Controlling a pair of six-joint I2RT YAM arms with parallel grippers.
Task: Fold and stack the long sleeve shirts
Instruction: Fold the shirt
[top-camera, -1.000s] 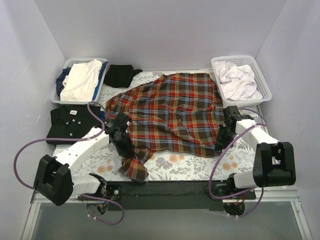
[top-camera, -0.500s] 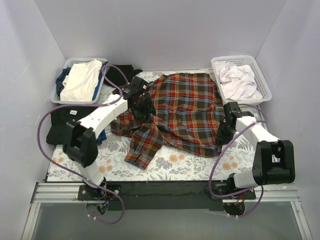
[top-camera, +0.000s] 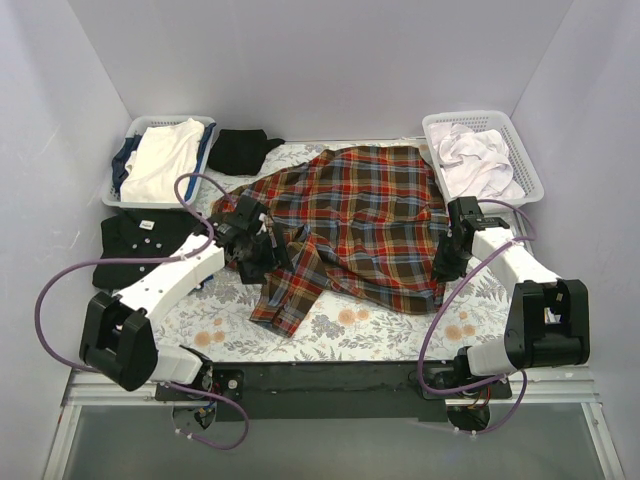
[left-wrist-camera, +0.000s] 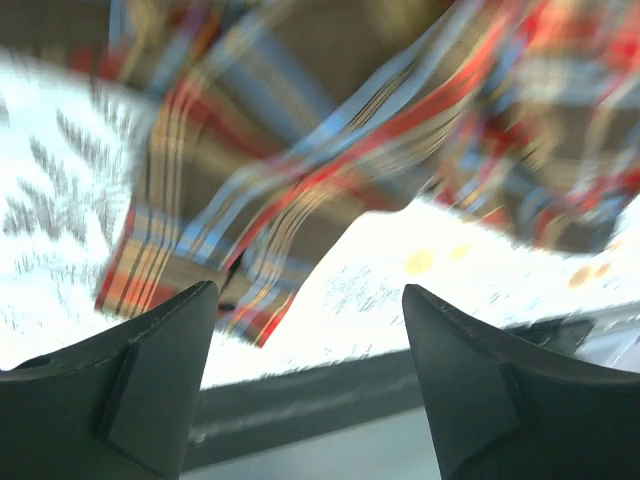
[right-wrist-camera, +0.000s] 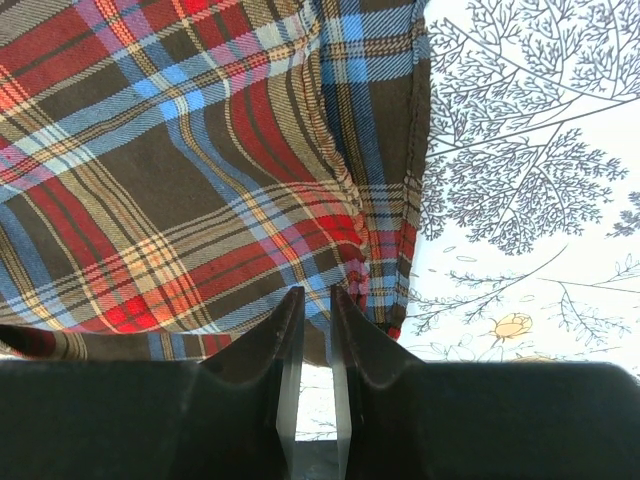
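The red-orange plaid long sleeve shirt (top-camera: 360, 215) lies spread in the middle of the table, and one sleeve (top-camera: 290, 290) is folded down toward the near edge. My left gripper (top-camera: 262, 255) hovers over that sleeve's upper part. In the left wrist view it (left-wrist-camera: 308, 288) is open and empty, with the blurred plaid sleeve (left-wrist-camera: 300, 150) beyond the tips. My right gripper (top-camera: 447, 262) sits at the shirt's right hem. Its jaws (right-wrist-camera: 316, 290) are nearly together, pinching gathered plaid cloth (right-wrist-camera: 200, 180). A folded black long sleeve shirt (top-camera: 135, 245) lies at the left.
A white basket (top-camera: 122, 192) at the back left holds cream and blue clothes. Another white basket (top-camera: 530, 175) at the back right holds white cloth. A small black garment (top-camera: 240, 150) lies near the back. The floral table cover (top-camera: 380, 325) shows along the near edge.
My left arm carried the sleeve up and across toward the shirt's body, opened and let it go. It then drew back to the near left. The right arm has stayed at the hem.
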